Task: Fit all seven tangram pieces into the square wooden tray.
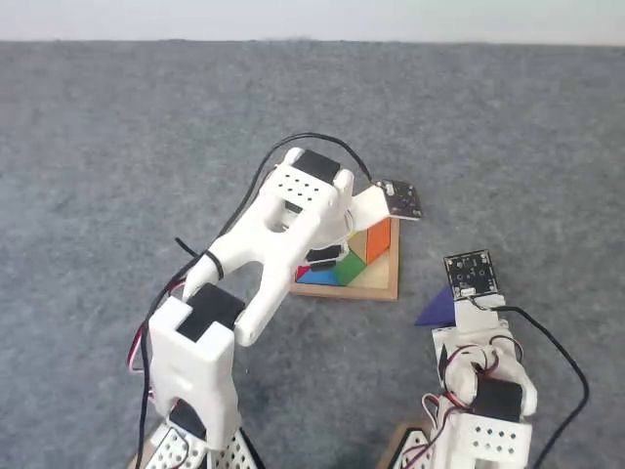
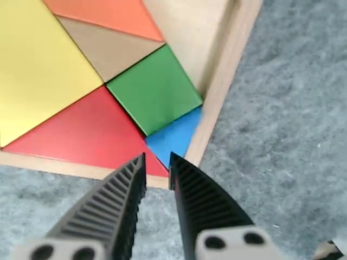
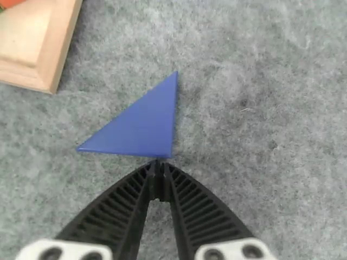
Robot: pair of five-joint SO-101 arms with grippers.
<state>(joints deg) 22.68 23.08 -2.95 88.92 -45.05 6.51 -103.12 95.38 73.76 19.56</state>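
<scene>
High view: on the left, the left arm (image 1: 259, 249) stretches out over the tray (image 1: 395, 266) and hides much of the tray's left part. Everything rests on a grey, felt-like table cover (image 1: 117, 127).

In the left wrist view, the left gripper (image 2: 157, 162) hangs over one corner of the tray, just above the rim. Its two black fingers stand a narrow gap apart with nothing between them. Inside the tray, edge to edge, lie a yellow triangle (image 2: 38, 70), a red triangle (image 2: 81, 135), an orange piece (image 2: 108, 13), a tan triangle (image 2: 108, 51) and a green square (image 2: 154, 89). A small light-blue triangle (image 2: 173, 135) is tucked into the corner against the rim. Beside the green square, along the rim, a patch of bare wood floor (image 2: 190, 32) shows.

Off the tray's right side, near a corner but apart from it, a dark blue triangle (image 3: 143, 122) lies flat on the cover. The right gripper (image 3: 157, 165) sits at that triangle's edge, on the side away from the tray. Its fingers are pressed together and grasp nothing, and whether the tips touch the piece I cannot tell. The right arm (image 1: 479, 391) stands right of the tray.
</scene>
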